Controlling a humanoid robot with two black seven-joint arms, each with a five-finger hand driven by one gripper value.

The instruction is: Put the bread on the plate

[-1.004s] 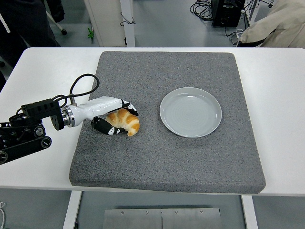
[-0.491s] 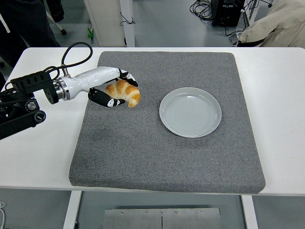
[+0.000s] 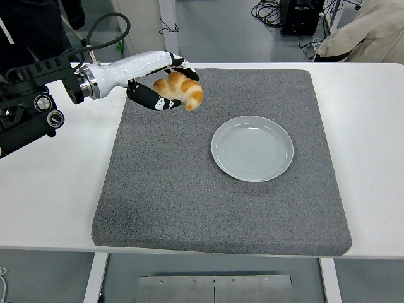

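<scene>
I've lifted the golden crescent-shaped bread roll (image 3: 180, 89) clear of the grey felt mat (image 3: 189, 189); left hand (image 3: 163, 82) is curled around it, carried up but not yet over the round pale-grey ceramic plate (image 3: 252, 148). Transfer remains.

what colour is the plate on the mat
Pale grey-blue, plain with faint concentric rings; the plate shows clearly in the head view, lying empty on the grey mat.

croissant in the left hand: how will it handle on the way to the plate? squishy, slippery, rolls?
Probably light and soft: the left robot hand carries the croissant with fingers curled around its middle, so a hard squeeze could dent it. The flaky-looking crust seems unlikely to slip. Its curved, tapered shape may rock or roll a little once set on the smooth plate.
</scene>
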